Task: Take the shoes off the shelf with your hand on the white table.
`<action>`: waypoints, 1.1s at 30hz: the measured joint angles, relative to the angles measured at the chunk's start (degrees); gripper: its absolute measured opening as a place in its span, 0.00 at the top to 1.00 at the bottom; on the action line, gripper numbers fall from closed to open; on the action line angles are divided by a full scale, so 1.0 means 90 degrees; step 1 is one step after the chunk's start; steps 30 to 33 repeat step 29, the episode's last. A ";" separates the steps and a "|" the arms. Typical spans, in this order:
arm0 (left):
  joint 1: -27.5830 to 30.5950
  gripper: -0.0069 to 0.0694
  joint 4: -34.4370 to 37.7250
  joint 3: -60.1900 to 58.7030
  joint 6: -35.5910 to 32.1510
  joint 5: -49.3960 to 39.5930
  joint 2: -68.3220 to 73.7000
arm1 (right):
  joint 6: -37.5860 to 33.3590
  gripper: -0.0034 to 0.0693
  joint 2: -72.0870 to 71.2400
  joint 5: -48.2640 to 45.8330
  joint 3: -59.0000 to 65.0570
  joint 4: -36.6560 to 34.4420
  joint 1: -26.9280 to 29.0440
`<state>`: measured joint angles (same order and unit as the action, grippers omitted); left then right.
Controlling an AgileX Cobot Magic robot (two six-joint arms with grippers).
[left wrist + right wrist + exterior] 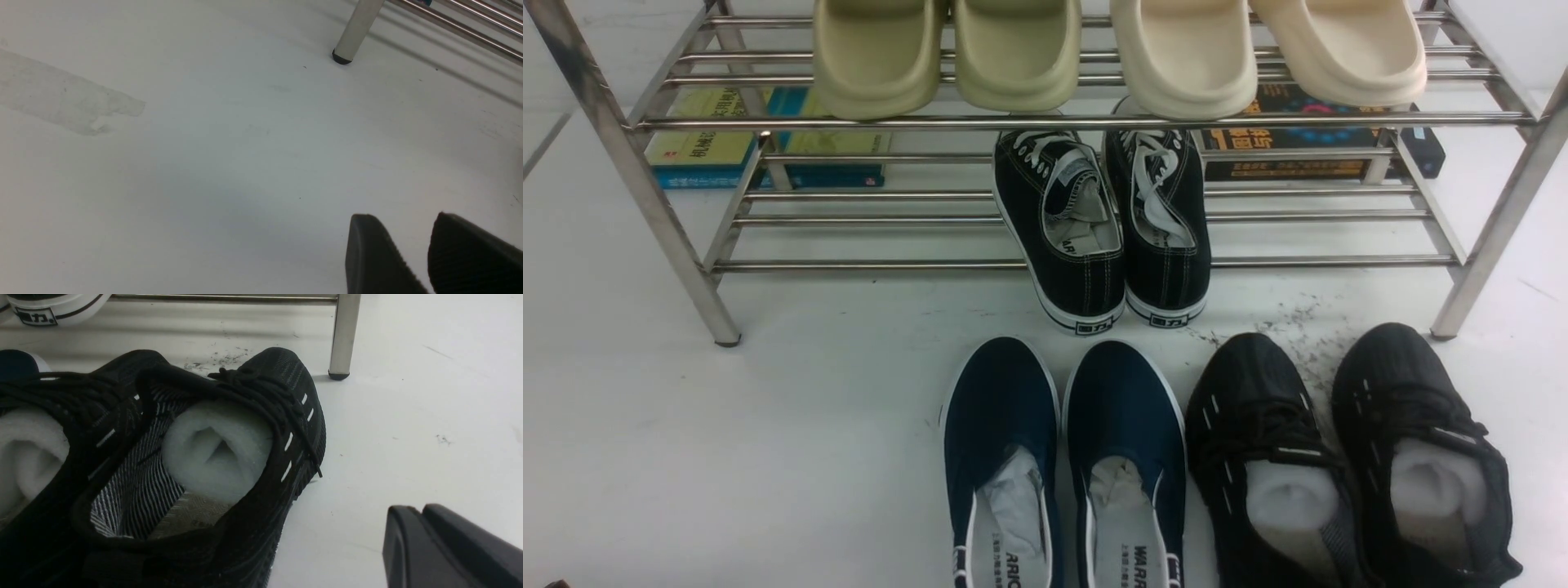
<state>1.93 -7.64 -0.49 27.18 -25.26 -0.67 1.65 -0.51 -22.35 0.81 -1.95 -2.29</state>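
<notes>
Right tool [412, 543]: jaws nearly together, holding nothing, lower right of frame beside shoes.
Left tool [412, 253]: slightly parted, empty.
Shoes [1347, 457]: on bench [727, 457], lower right, off shelf [1086, 122].
Handling: light, soft knit; pinch heel collar.

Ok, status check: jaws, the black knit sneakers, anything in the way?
Left gripper slightly open, empty. Right gripper near shut, empty, beside the black knit sneakers. Pair down on the white table. Nothing blocking.

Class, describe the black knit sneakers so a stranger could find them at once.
Start at the steel shelf and come forward onto the white table. The shoes are the right-hand pair in the front row, by the shelf's right leg. Unlike the navy slip-ons beside them, they are all black, laced, with small white dashes.
</notes>
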 joint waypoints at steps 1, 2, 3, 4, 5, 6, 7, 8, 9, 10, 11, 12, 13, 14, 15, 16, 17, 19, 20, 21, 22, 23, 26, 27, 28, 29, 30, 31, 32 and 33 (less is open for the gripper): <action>0.0000 0.59 0.0000 0.0000 0.0000 0.0000 0.0000 | 0.0000 0.86 0.0000 0.0000 0.0000 0.0000 0.0000; 0.0000 0.59 0.0000 0.0000 0.0000 0.0000 0.0000 | 0.0000 0.86 0.0000 0.0000 0.0000 0.0000 0.0000; 0.0000 0.59 0.0000 0.0000 0.0000 0.0000 0.0000 | 0.0000 0.86 0.0000 0.0000 0.0000 0.0000 0.0000; 0.0000 0.59 0.0000 0.0000 0.0000 0.0000 0.0000 | 0.0000 0.85 0.0000 0.0000 0.0000 0.0000 0.0000; 0.0000 0.59 0.0000 0.0000 0.0000 0.0000 0.0000 | 0.0000 0.85 0.0000 0.0000 0.0000 0.0000 0.0000; 0.0000 0.59 0.0000 0.0000 0.0000 0.0000 0.0000 | 0.0000 0.85 0.0000 0.0000 0.0000 0.0000 0.0000; 0.0000 0.59 0.0000 0.0000 0.0000 0.0000 0.0000 | 0.0000 0.85 0.0000 0.0000 0.0000 0.0000 0.0000; 0.0000 0.59 0.0000 0.0000 0.0000 0.0000 0.0000 | 0.0000 0.84 0.0000 0.0000 0.0000 0.0000 0.0000; 0.0000 0.59 0.0000 0.0000 0.0000 0.0000 0.0000 | 0.0000 0.84 0.0000 0.0000 0.0000 0.0000 0.0000; 0.0000 0.59 0.0000 0.0000 0.0000 0.0000 0.0000 | 0.0000 0.84 0.0000 0.0000 0.0000 0.0000 0.0000; 0.0000 0.59 0.0000 0.0000 0.0000 0.0000 0.0000 | 0.0000 0.84 0.0000 0.0000 0.0000 0.0000 0.0000; 0.0000 0.59 0.0000 0.0000 0.0000 0.0000 0.0000 | 0.0000 0.84 0.0000 0.0000 0.0000 0.0000 0.0000; 0.0000 0.59 0.0000 0.0000 0.0000 0.0000 0.0000 | 0.0000 0.84 0.0000 0.0000 0.0000 0.0000 0.0000; 0.0000 0.59 0.0000 0.0000 0.0000 0.0000 0.0000 | 0.0000 0.84 0.0000 0.0000 0.0000 0.0000 0.0000; 0.0000 0.59 0.0000 0.0000 0.0000 0.0000 0.0000 | 0.0000 0.83 0.0000 0.0000 0.0000 0.0000 0.0000; 0.0000 0.59 0.0000 0.0000 0.0000 0.0000 0.0000 | 0.0000 0.83 0.0000 0.0000 0.0000 0.0000 0.0000; 0.0000 0.59 0.0000 0.0000 0.0000 0.0000 0.0000 | 0.0000 0.83 0.0000 0.0000 0.0000 0.0000 0.0000; 0.0000 0.59 0.0000 0.0000 0.0000 0.0000 0.0000 | 0.0000 0.83 0.0000 0.0000 0.0000 0.0000 0.0000; 0.0000 0.59 0.0000 0.0000 0.0000 0.0000 0.0000 | 0.0000 0.82 0.0000 0.0000 0.0000 0.0000 0.0000; 0.0000 0.59 0.0000 0.0000 0.0000 0.0000 0.0000 | 0.0000 0.82 0.0000 0.0000 0.0000 0.0000 0.0000; 0.0000 0.59 0.0000 0.0000 0.0000 0.0000 0.0000 | 0.0000 0.82 0.0000 0.0000 0.0000 0.0000 0.0000; 0.0000 0.59 0.0000 0.0000 0.0000 0.0000 0.0000 | 0.0000 0.82 0.0000 0.0000 0.0000 0.0000 0.0000; 0.0000 0.59 0.0000 0.0000 0.0000 0.0000 0.0000 | 0.0000 0.81 0.0000 0.0000 -0.0005 0.0000 0.0000; 0.0000 0.59 0.0000 0.0000 0.0000 0.0000 0.0000 | 0.0000 0.81 0.0000 0.0000 -0.0005 0.0000 0.0000; 0.0000 0.59 0.0000 0.0000 0.0000 0.0000 0.0000 | 0.0000 0.81 0.0000 0.0000 -0.0005 0.0000 0.0000; 0.0000 0.59 0.0000 0.0000 0.0000 0.0000 0.0000 | 0.0000 0.81 0.0000 0.0000 -0.0005 0.0000 0.0000; 0.0000 0.59 0.0000 0.0000 0.0000 0.0000 0.0000 | 0.0000 0.81 0.0000 0.0000 -0.0005 0.0000 0.0000; 0.0000 0.59 0.0000 0.0000 0.0000 0.0000 0.0000 | 0.0000 0.81 0.0000 0.0000 -0.0005 0.0000 0.0000; 0.0000 0.59 0.0000 0.0000 0.0000 0.0000 0.0000 | 0.0000 0.81 0.0000 0.0000 -0.0005 0.0000 0.0000; 0.0000 0.59 0.0000 0.0000 0.0000 0.0000 0.0000 | 0.0000 0.81 0.0000 0.0000 -0.0005 0.0000 0.0000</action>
